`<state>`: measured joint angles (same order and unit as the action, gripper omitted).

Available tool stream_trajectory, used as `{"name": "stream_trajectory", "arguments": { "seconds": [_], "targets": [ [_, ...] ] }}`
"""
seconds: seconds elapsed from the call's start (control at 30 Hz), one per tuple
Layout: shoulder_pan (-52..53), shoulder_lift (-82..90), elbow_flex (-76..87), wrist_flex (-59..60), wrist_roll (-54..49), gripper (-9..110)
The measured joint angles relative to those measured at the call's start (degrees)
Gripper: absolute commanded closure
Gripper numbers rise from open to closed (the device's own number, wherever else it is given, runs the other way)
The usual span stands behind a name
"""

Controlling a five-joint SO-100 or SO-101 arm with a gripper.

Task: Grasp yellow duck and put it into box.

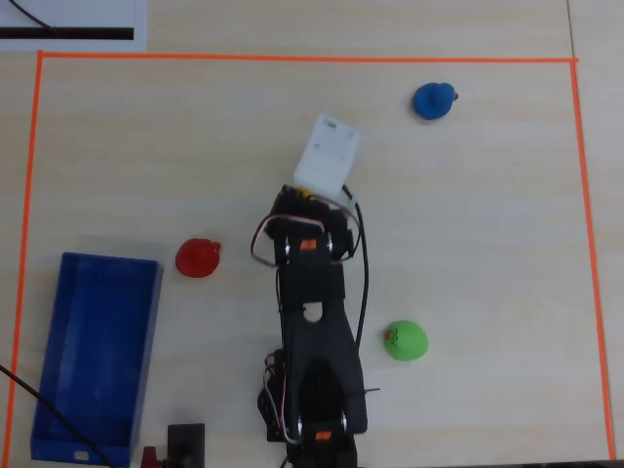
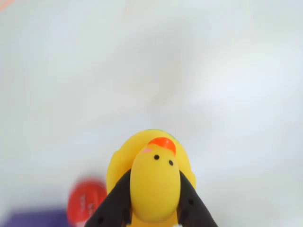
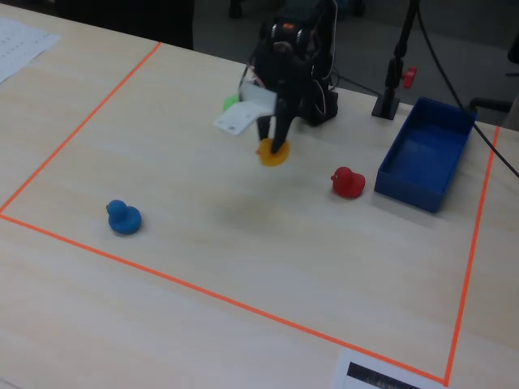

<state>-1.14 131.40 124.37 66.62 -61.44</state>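
My gripper (image 2: 155, 208) is shut on the yellow duck (image 2: 154, 177), its black fingers (image 2: 116, 203) pressing both sides of the duck's head. In the fixed view the duck (image 3: 273, 153) hangs from the gripper (image 3: 276, 146) above the table, with its shadow on the wood below. In the overhead view only a sliver of the duck (image 1: 300, 194) shows under the white wrist camera block. The blue box (image 1: 95, 351) lies open at the lower left of the overhead view and at the right of the fixed view (image 3: 428, 151).
A red duck (image 1: 198, 257) sits between arm and box, also in the fixed view (image 3: 348, 182) and blurred in the wrist view (image 2: 85, 201). A blue duck (image 1: 433, 99) and a green duck (image 1: 404, 340) sit apart. Orange tape (image 1: 292, 58) frames the work area.
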Motion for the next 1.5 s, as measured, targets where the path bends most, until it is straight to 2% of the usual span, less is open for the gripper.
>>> {"name": "stream_trajectory", "arguments": {
  "seconds": [0.17, 0.27, 0.53, 0.7, 1.27, 1.37, 1.5],
  "targets": [
    [-14.1, 15.6, 1.9, 15.8, 4.7, 101],
    [-24.1, 16.6, -1.2, 23.0, 10.2, 101],
    [-54.6, 4.2, -16.4, 27.4, 25.7, 101],
    [-66.4, -10.3, -25.9, 27.4, 29.7, 101],
    [-71.5, -56.6, -63.5, 28.0, 32.0, 101],
    [-71.5, -63.5, -69.5, 28.5, 32.0, 90],
    [-71.5, -67.1, -72.8, 28.6, 31.5, 87]
  ]
}}
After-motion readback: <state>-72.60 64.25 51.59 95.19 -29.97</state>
